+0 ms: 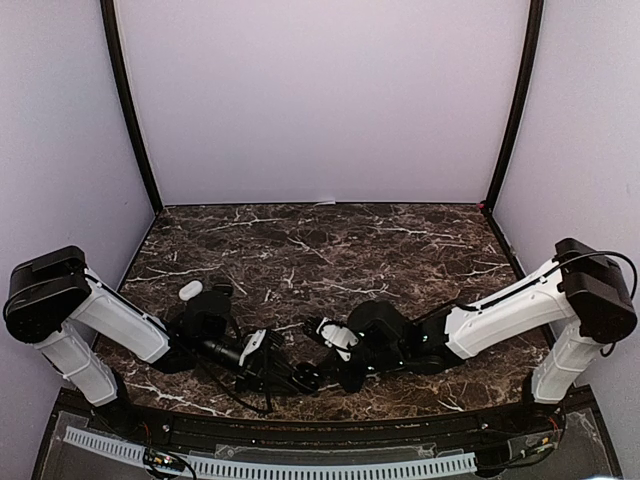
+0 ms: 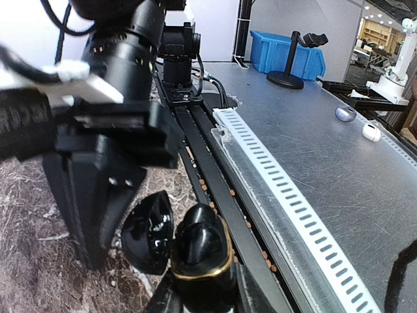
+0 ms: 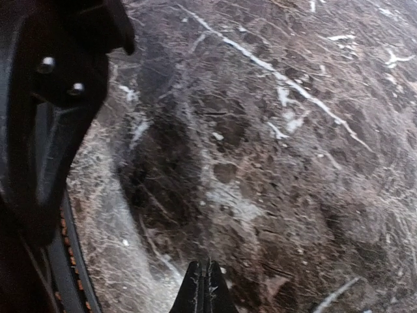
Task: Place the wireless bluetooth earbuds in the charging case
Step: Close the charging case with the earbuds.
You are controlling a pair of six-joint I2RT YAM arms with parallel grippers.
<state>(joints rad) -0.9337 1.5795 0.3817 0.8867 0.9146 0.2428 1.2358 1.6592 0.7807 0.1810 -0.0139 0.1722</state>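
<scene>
top, left-wrist and right-wrist views of the dark brown, white-veined marble table (image 1: 330,245). both arms reach inward and meet low at the near centre of the table. your left gripper (image 2: 199,290) is clenched around a glossy black charging case with a gold rim (image 2: 199,264), held low by the table's near edge. a rounded black body (image 2: 199,231) bulges up out of that rim; it may be a black earbud seated in the case, but the view is too close to be sure. a glossy black teardrop-shaped piece (image 2: 146,235) sits just beside the case, on its left in the left-wrist view, and touches it. your right gripper (image 3: 205,287) is closed, its fingertips pressed together with nothing between them, and it hovers over the marble close to the case. a small white rounded object (image 1: 190,290) lies on the table next to your left arm, well apart from both grippers.
</scene>
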